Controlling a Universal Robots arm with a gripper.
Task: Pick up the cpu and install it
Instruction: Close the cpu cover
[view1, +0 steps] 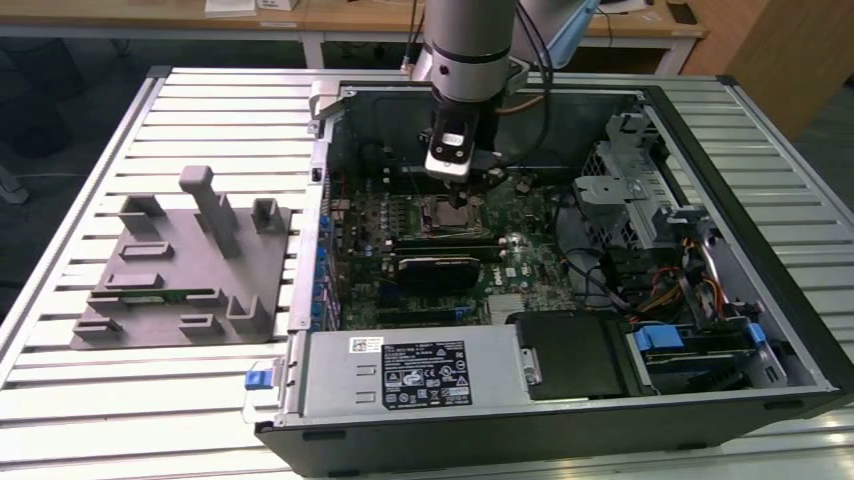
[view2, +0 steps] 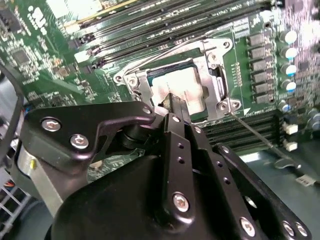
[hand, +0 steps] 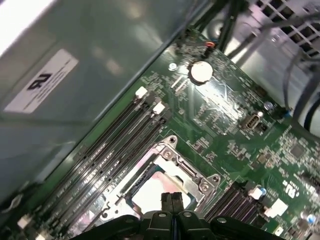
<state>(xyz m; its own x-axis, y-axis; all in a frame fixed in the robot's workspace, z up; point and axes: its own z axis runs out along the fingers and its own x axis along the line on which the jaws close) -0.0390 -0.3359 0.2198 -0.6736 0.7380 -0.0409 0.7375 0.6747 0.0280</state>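
The cpu (view2: 184, 84) is a flat silvery-white square lying level inside the metal-framed motherboard socket (view2: 216, 64), whose load plate is open. In the first wrist view the cpu (hand: 148, 194) sits in the socket frame (hand: 176, 156), right under my fingertips. My gripper (hand: 171, 199) is shut, its two black fingers pressed together with nothing between them, tips at or just above the chip's top near one edge. In the exterior view the gripper (view1: 459, 196) hangs straight down over the socket (view1: 447, 212) in the open computer case.
Long black memory slots (hand: 120, 145) run beside the socket. A black card (view1: 434, 268) lies nearer the case front, with the power supply (view1: 407, 372) beyond it. Drive cages and cables (view1: 641, 200) fill the exterior view's right. A grey fixture block (view1: 180, 265) sits on the slatted table.
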